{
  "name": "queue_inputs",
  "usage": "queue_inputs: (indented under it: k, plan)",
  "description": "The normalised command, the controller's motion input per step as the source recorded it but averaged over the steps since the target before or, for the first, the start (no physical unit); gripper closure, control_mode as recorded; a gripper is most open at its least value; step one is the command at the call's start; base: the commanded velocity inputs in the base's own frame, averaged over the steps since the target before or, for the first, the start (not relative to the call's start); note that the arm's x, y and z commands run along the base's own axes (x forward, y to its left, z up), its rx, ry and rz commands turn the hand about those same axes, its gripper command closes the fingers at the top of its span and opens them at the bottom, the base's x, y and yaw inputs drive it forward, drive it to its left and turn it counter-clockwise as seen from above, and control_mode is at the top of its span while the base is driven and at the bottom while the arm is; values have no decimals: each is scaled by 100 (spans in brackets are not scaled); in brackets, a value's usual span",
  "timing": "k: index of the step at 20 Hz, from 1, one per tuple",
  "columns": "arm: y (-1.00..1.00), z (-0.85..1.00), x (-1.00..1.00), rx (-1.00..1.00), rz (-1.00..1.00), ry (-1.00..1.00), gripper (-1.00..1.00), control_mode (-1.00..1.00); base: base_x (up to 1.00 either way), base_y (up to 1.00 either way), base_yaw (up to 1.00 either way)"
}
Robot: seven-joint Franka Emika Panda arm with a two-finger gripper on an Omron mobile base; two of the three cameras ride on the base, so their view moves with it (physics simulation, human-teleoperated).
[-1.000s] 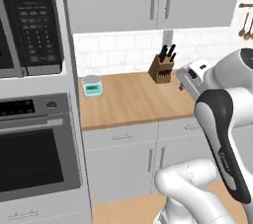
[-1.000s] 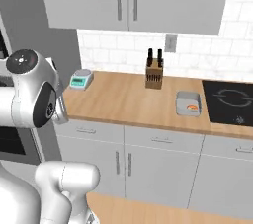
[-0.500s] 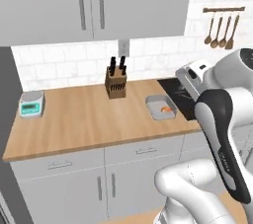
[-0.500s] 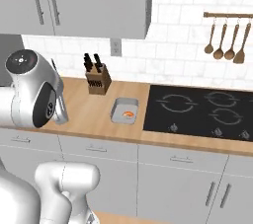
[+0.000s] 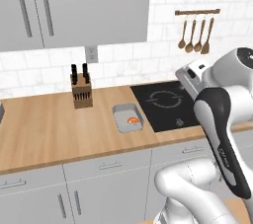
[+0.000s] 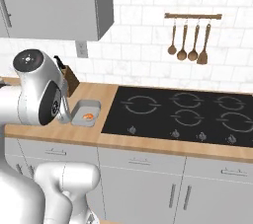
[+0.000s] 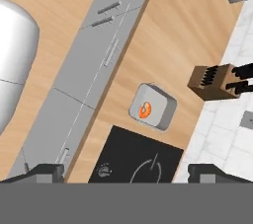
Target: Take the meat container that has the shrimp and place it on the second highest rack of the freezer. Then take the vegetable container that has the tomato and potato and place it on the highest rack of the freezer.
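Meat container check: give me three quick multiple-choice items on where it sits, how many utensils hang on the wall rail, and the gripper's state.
1. Where does the meat container sit?
A. On the wooden counter, between the knife block and the cooktop
B. On the cooktop
C. In the gripper

2. How many utensils hang on the rail?
A. Two
B. Four
C. Six

3. What is the gripper doing?
A. Shut on the container
B. Shut on nothing
C. Open, high above the counter

Answers:
1 A: both base views show it on wood beside the cooktop's edge, the shrimp inside.
2 B: four wooden handles hang side by side.
3 C: in the hand view the fingertips stand wide apart with the tray far off between them.
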Motion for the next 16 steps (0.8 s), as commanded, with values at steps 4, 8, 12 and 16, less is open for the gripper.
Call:
queue_inputs:
  k: [4, 8, 12, 16]
  plan:
    - [54, -23, 21, -1, -13, 1, -100, -100, 0, 0, 0]
    - [66, -54, 9, 0, -18, 13, -100, -100, 0, 0, 0]
    - [55, -70, 25, 8, -22, 21, -100, -100, 0, 0, 0]
    - [51, -40, 11, 2, -23, 5, -100, -100, 0, 0, 0]
